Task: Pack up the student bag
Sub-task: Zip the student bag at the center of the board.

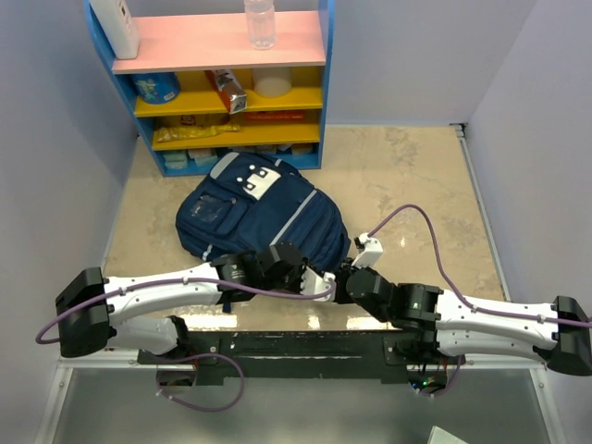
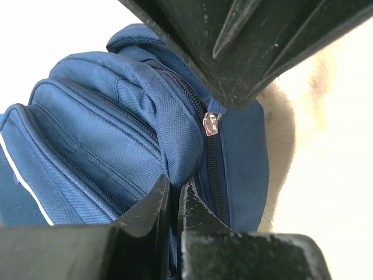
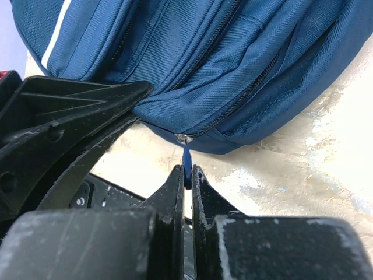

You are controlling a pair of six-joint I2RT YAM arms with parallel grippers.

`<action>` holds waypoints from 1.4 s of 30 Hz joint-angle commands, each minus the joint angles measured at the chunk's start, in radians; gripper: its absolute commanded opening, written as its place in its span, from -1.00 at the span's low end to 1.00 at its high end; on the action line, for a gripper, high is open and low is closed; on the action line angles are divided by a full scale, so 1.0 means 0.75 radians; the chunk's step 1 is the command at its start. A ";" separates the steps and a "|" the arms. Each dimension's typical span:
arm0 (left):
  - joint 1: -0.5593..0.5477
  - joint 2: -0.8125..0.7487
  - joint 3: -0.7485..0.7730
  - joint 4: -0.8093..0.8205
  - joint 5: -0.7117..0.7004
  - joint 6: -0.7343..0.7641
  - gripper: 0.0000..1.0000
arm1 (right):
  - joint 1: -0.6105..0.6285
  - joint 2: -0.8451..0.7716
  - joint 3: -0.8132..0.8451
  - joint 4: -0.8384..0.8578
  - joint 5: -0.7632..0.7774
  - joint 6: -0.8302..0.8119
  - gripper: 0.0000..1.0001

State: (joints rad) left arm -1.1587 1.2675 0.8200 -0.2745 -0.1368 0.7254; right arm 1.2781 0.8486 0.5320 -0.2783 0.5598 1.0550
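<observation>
The student bag [image 1: 259,215], navy with light stripes and a white patch, lies flat on the beige table in front of both arms. At its near edge my left gripper [image 1: 322,282] is shut, its fingertips [image 2: 156,198] pinching a fold of the bag's blue fabric [image 2: 175,146] beside a zip. My right gripper [image 3: 187,175] meets it there and is shut on the small blue zip pull [image 3: 186,157], which hangs from the silver slider [image 3: 183,139] of a closed zip. In the left wrist view that slider [image 2: 210,123] sits just below the right gripper's black fingers [image 2: 245,52].
A blue shelf unit [image 1: 231,92] with pink and yellow boards stands at the back, holding a bottle [image 1: 260,23] and several small items. Grey walls close in left and right. The black mounting rail [image 1: 305,344] runs along the near edge.
</observation>
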 commanded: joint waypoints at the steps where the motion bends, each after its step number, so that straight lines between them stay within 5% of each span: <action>1: 0.003 -0.078 -0.013 -0.080 0.015 -0.006 -1.00 | 0.010 -0.035 0.052 -0.111 0.078 0.054 -1.00; 8: 0.005 -0.127 -0.036 -0.170 0.058 -0.018 -1.00 | 0.002 -0.117 0.064 -0.369 0.268 0.174 -1.00; 19: 0.003 -0.150 -0.134 -0.250 0.060 0.000 -1.00 | -0.070 -0.054 0.156 -0.480 0.428 0.126 -1.00; 31: 0.029 -0.293 -0.212 -0.423 0.068 0.041 -1.00 | -0.381 0.040 0.189 -0.269 0.242 -0.189 -1.00; 42: 0.029 -0.422 -0.171 -0.655 0.090 0.117 -1.00 | -0.483 0.202 0.044 -0.014 0.029 -0.202 -1.00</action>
State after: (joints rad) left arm -1.1442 0.9909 0.6933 -0.4522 -0.0391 0.8066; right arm 0.9916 0.9817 0.6277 -0.2523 0.3759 0.9833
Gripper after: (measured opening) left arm 0.063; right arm 0.035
